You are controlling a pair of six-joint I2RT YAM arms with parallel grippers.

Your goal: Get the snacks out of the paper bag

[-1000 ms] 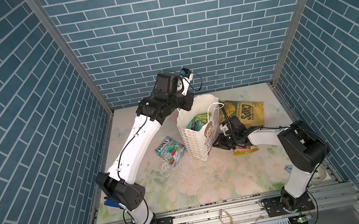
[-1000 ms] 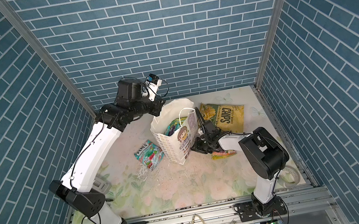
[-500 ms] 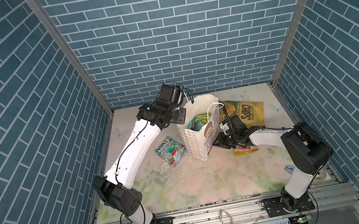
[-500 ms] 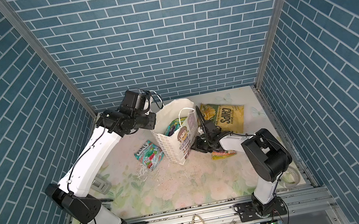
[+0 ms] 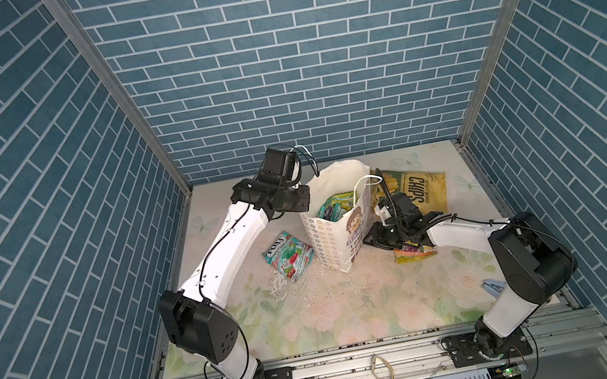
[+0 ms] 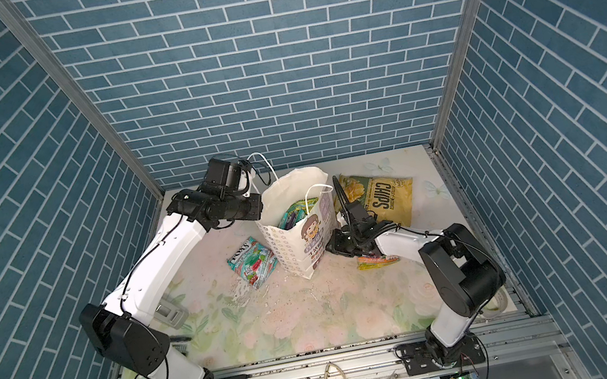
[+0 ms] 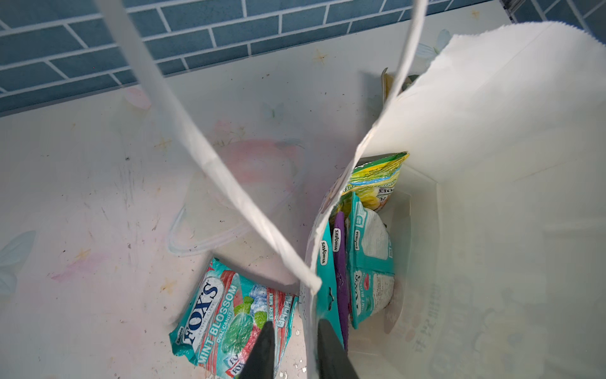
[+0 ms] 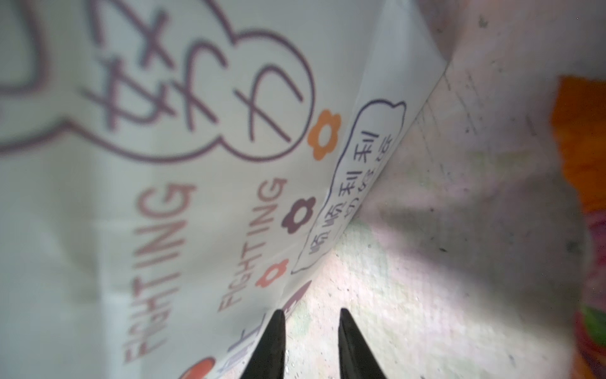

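- Clip (image 5: 492, 286): being shown at the near right of the table (image 5: 358, 316), by the right arm's base. It is not being counted as a snack.
- Teal pouch (image 5: 288, 257): being shown flat on the table, just beside the bag's left wall and already outside it.
- Orange pouch (image 5: 414, 253): being shown flat to the right of the bag, partly covered by the right arm, also outside.
- Right claw (image 8: 310, 311): being held low at the bag's right foot, jaws narrowly parted, nothing between them. It is unchanged from a second ago and is being judged a brace.
- Bag (image 5: 323, 237): being kept upright at mid-table, mouth open. It is white, ring-patterned on the side and cartoon-printed on the front, with one cord handle (image 7: 210, 157) hanging loose.
- Pouches (image 7: 370, 249): being shown on edge inside the bag. Two teal, one purple and one green-yellow can be told, so the task is being judged partly done.
- Left claw (image 7: 293, 323): a second ago it was being carried high over the mouth; it is now being lowered onto the left rim. Its fingers are being set astride the wall, one outside and one inside, parted and not yet clamped. A pinch on the rim or on the nearest teal pouch is being judged the next step.
- Chips (image 5: 420, 189): being shown flat at the far right, behind the bag, already outside.
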